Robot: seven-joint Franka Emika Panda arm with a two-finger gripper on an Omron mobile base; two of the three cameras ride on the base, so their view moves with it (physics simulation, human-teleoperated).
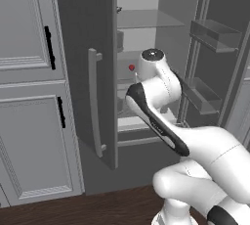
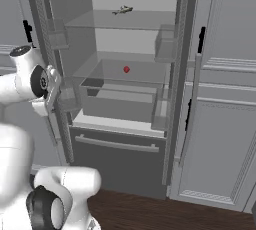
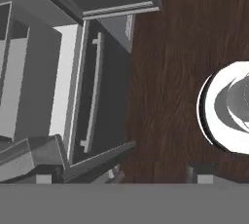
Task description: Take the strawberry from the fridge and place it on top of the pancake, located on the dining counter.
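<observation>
Well, strawberry (image 2: 126, 69) on fridge (image 2: 125, 139) shelf (jaws apart, pointing floorward).

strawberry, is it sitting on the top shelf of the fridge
No, the strawberry lies on the middle glass shelf of the fridge, a level below the top shelf.

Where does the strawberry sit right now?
The strawberry sits on a middle glass shelf inside the open fridge, above the clear bin.
</observation>
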